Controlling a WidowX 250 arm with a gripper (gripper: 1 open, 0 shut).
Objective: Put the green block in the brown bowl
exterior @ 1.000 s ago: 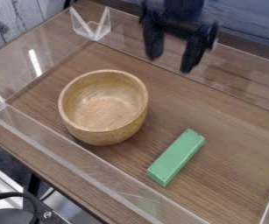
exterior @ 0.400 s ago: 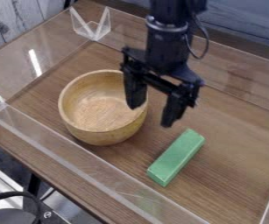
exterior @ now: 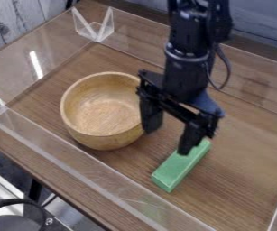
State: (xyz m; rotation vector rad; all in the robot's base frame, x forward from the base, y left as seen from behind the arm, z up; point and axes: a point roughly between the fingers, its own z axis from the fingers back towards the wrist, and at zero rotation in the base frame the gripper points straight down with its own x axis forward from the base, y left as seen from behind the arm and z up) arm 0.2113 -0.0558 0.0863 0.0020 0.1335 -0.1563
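The green block (exterior: 177,170) lies flat on the wooden table, slanting from front left to back right, to the right of the brown bowl (exterior: 105,110). The bowl is round, light-brown wood with an empty hollow. My black gripper (exterior: 173,134) points down, its two fingers spread wide with nothing between them. It hangs between the bowl's right rim and the block. The right finger (exterior: 195,136) covers the block's far end, and I cannot tell whether it touches.
A low clear plastic wall (exterior: 56,160) rings the wooden table (exterior: 243,158). A small clear stand (exterior: 94,25) sits at the back left. The black arm (exterior: 198,36) rises toward the top of the view.
The gripper has come down from the back toward the front, from behind the bowl to just over the block's far end. It stayed open throughout. Bowl and block have not moved.
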